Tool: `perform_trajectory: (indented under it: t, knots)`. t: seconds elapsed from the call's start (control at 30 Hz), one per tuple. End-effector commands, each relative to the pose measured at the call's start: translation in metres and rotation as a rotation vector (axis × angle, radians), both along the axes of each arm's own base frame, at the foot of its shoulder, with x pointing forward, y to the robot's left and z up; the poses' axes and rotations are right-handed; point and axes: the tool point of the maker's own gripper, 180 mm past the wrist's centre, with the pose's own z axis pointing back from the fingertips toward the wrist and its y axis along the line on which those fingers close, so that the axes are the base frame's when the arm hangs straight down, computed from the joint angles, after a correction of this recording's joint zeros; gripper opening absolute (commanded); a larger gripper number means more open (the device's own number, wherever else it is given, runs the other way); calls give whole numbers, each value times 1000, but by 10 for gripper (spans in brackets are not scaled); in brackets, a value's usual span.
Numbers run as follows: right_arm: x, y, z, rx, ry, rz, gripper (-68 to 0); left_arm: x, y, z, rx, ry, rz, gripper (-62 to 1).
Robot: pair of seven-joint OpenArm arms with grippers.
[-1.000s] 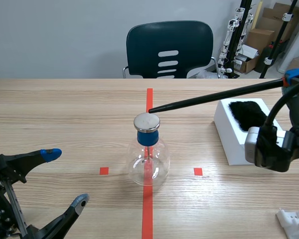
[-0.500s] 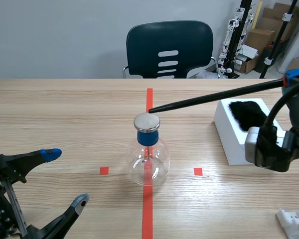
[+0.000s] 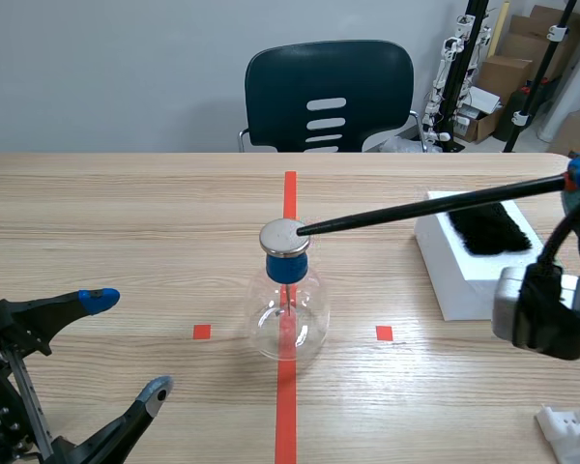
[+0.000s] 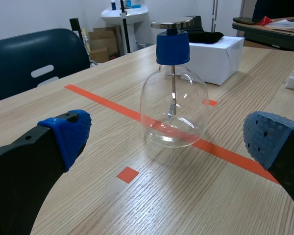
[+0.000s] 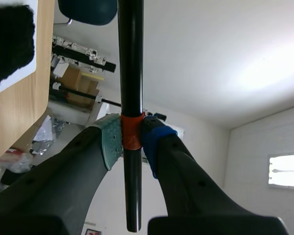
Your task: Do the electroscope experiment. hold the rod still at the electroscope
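Although the right gripper (image 5: pixel 132 139) is mostly cut off at the scene view's edge, its own wrist view shows both pads pinching the single black rod (image 3: pixel 435 206) at an orange band (image 5: pixel 133 133). The rod slants down across the table to the one electroscope (image 3: pixel 287 300), a glass flask with a blue stopper (image 4: pixel 172 47) that stands on the red centre line. The rod's tip lies at the rim of the metal plate (image 3: pixel 284 237) on top. Whether the tip touches the plate or hangs just over it is hard to tell. Inside the flask, the foil at the stem's end is too small to read.

The left gripper (image 3: pixel 130 345) sits low, well short of the flask, with its two fingers spread wide and nothing between them. One white box (image 3: pixel 445 266) carries one black fur patch (image 3: pixel 488 227). One dark chair (image 3: pixel 329 97) stands behind the table. A white object (image 3: pixel 570 430) is cut off at the near corner.
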Motion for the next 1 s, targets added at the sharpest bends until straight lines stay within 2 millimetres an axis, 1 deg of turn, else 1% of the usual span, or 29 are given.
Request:
perform_trajectory:
  t: [0.0,0.27,0.4,0.6,0.8,0.97]
  knots:
    - [1,0,27,24,-74,-6,-671,2,-2,8,-30,-24,1,14]
    - [-24,-18,52,83,-73,-62,-671,2,-2,8,-30,-23,1,14]
    - [-43,-22,62,106,-103,-55,-671,2,-2,8,-30,-24,1,14]
    - [-71,-28,56,154,-55,-56,-671,2,-2,8,-30,-24,1,14]
    - [-94,-33,53,212,-9,-73,-671,2,-2,8,-30,-23,1,14]
    - [-110,-34,49,238,30,-81,-671,2,-2,8,-30,-23,1,14]
